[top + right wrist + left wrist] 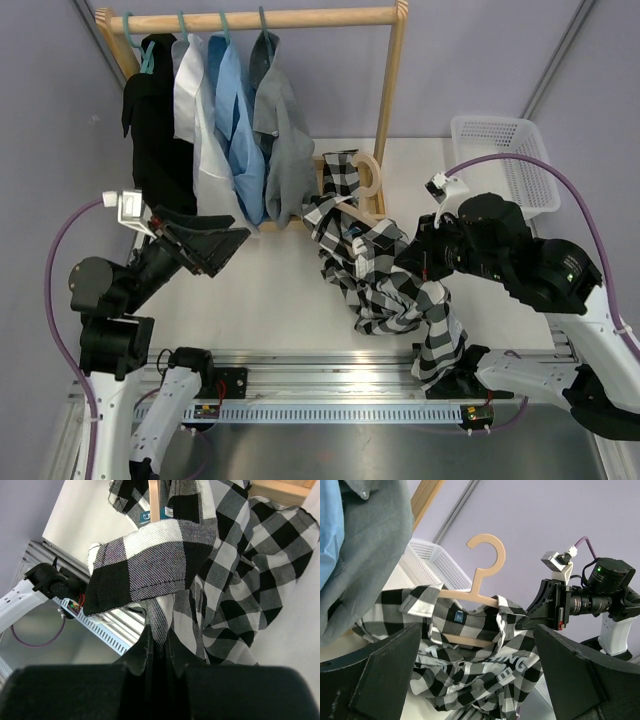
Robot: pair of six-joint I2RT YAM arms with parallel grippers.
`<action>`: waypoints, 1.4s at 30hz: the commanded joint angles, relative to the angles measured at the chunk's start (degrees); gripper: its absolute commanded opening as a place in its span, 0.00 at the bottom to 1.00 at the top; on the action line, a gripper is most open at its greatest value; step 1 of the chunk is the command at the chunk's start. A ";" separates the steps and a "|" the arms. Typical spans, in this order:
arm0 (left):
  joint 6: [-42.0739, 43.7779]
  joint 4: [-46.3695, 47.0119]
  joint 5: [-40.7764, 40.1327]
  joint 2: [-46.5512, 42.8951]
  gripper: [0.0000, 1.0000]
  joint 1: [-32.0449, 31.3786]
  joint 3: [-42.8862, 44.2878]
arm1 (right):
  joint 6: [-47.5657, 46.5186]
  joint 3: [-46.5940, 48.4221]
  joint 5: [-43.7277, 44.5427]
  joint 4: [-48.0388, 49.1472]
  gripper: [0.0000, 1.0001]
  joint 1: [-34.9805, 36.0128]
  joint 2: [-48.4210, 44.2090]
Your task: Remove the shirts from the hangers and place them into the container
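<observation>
The black-and-white checked shirt (375, 270) is still on the pale wood hanger (365, 180) and hangs crumpled over the table's middle. My right gripper (159, 636) is shut on a fold of this shirt (165, 555), below the hanger's bar (154, 500). My left gripper (222, 243) stands wide open to the left of the shirt, apart from it. Between its fingers, the left wrist view shows the hanger (481, 577) and the shirt (485, 665). The white basket (505, 160) sits at the back right. Black, white, light blue and grey shirts (280, 130) hang on teal hangers (222, 25).
A wooden clothes rack (395, 90) stands at the back, its rail (300, 18) across the top and its right post close to the checked shirt. A metal rail (330, 385) runs along the near table edge. The basket (437, 562) lies behind the hanger in the left wrist view.
</observation>
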 commanded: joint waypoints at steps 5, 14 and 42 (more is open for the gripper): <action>12.54 -2.45 -8.60 11.15 0.99 -17.95 8.80 | -0.43 2.70 -4.68 6.61 0.00 0.55 1.27; 25.92 -9.07 -48.97 34.71 0.99 -52.89 24.45 | -1.13 4.29 -4.86 7.13 0.00 1.08 1.55; 33.57 7.37 -67.89 49.40 0.34 -61.86 26.83 | -0.87 2.97 -8.47 6.52 0.00 1.08 -4.17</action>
